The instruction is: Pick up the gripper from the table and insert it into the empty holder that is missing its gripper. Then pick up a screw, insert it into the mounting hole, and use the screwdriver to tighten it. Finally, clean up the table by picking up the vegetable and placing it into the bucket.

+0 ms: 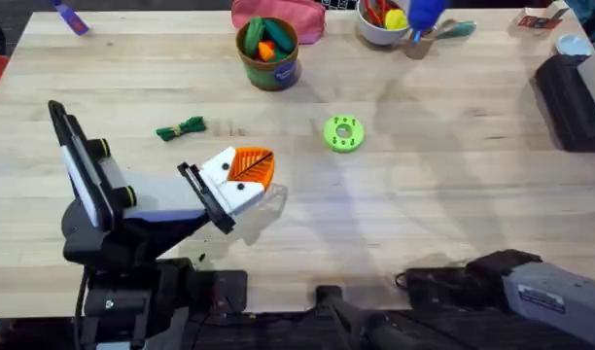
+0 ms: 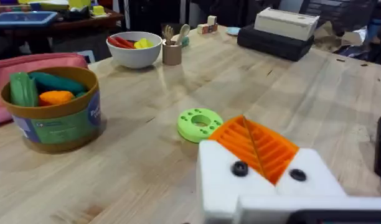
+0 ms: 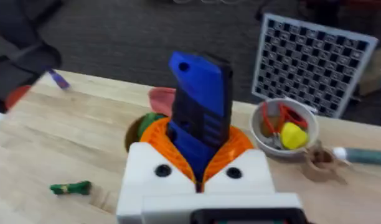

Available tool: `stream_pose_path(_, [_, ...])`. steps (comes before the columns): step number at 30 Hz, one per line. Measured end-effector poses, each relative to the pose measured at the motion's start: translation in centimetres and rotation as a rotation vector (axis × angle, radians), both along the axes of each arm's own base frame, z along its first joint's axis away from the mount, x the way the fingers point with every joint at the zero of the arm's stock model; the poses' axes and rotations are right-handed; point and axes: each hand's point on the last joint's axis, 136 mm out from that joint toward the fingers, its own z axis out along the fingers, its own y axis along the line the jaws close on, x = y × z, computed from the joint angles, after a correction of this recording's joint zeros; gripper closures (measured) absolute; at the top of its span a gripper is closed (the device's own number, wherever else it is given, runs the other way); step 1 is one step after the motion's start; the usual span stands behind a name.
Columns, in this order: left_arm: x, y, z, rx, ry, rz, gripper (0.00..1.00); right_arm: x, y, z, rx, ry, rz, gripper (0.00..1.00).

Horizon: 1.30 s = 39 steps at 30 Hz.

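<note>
Clamped between the right gripper's (image 3: 200,165) orange pads: the blue screwdriver (image 3: 200,102), upright, held above the table. Judged to be the tightening step.

Further out, left gripper (image 1: 254,167) low over the wood, orange pads pressed together on nothing; white holder (image 2: 265,180) behind them, two dark dots on its face. Cannot tell whether a screw already sits there.

Next calls for bringing the tip down onto a mounting hole, square to the white face.

Beyond: green disc (image 1: 343,133) just past the left gripper, leafy vegetable (image 1: 181,127) loose on the table, well apart from the bucket (image 1: 268,66) with toy vegetables inside.
</note>
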Motion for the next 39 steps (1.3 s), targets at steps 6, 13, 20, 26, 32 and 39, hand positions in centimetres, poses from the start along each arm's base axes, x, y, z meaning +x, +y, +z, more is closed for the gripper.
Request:
stream_pose_path(6, [0.0,0.0,0.0,0.0,0.0,0.0,0.995,-1.0,4.0,1.6,0.117,-0.137,0.16,0.977])
stream_pose_path(13, [0.0,0.0,0.0,0.0,0.0,0.0,0.995,-3.1,9.7,2.9,0.274,-0.251,0.414,0.977])
stream_pose_path(20, [0.0,0.0,0.0,0.0,0.0,0.0,0.995,-6.9,15.3,3.1,0.346,-0.292,0.626,0.977])
stream_pose_path(26, [0.0,0.0,0.0,0.0,0.0,0.0,0.995,-10.1,18.0,3.9,0.414,-0.378,0.745,0.977])
stream_pose_path(32, [0.0,0.0,0.0,0.0,0.0,0.0,0.995,-12.3,20.8,2.1,0.447,-0.384,0.904,0.977])
stream_pose_path(39, [0.0,0.0,0.0,0.0,0.0,0.0,0.995,-14.5,22.6,0.7,0.438,-0.357,1.055,0.977])
